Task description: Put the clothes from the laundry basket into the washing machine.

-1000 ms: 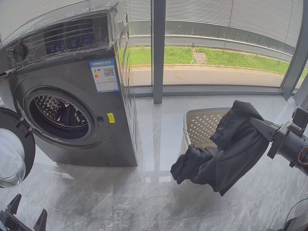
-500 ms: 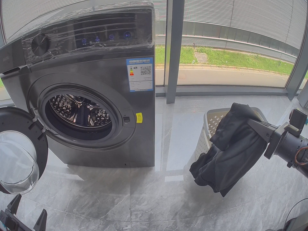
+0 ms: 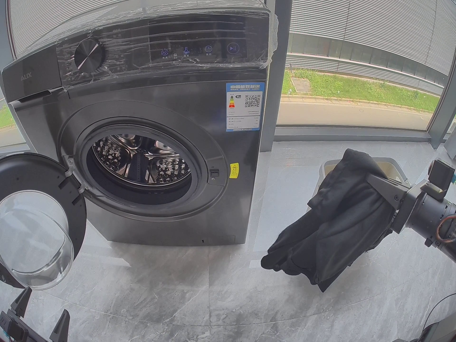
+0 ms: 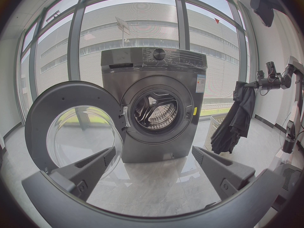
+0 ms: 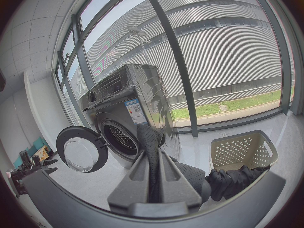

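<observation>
A dark garment hangs above the floor, and my right gripper is shut on its upper fold. In the right wrist view the cloth is pinched between the closed fingers. Behind it the beige laundry basket stands on the floor, mostly hidden by the garment. The grey washing machine stands left of centre, its drum opening uncovered and its round door swung out to the left. My left gripper is low at the lower left, open, with nothing in it.
A glass wall with a grey pillar runs behind the machine and basket. The glossy marble floor lies between the machine and the hanging garment. The open door juts out close in front of my left gripper.
The head camera has swung left, so the machine and basket sit further right in the picture. The garment's lower end has swung slightly; the right gripper still holds it.
</observation>
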Available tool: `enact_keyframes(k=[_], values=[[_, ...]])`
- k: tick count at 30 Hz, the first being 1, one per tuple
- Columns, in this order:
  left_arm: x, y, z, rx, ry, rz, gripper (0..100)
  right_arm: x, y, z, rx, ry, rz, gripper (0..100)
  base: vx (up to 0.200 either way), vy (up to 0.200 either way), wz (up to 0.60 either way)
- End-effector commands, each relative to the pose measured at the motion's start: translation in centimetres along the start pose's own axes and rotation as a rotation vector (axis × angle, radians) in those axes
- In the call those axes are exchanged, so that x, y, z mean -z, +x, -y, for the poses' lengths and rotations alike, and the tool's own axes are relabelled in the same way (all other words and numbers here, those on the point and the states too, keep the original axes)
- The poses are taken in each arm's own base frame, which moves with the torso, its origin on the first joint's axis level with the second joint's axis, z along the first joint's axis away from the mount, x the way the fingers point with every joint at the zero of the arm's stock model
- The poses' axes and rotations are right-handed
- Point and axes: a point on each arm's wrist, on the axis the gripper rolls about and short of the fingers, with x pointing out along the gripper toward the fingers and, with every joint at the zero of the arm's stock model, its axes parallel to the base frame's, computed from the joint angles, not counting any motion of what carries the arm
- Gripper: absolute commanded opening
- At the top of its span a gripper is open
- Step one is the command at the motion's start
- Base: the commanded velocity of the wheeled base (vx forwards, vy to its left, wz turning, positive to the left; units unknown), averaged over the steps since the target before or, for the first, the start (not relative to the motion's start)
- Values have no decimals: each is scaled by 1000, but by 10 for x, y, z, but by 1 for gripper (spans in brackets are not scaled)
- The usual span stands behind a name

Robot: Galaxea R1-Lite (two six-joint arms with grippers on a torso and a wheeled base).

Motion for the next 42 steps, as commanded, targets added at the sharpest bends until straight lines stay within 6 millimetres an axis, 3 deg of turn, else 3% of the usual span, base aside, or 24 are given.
enact_keyframes(k=[1,12,36,42], values=[[5,0,0,0,0,0,100,0,0,0,0,2,-1,0,-200,0,0],[5,0,0,0,0,0,100,5,4,1,3,11,-24,0,-36,0,0],[5,0,0,0,0,0,100,9,6,1,5,6,-46,0,0,200,0],[5,0,0,-3,0,2,100,10,7,1,4,7,-50,0,0,0,0]])
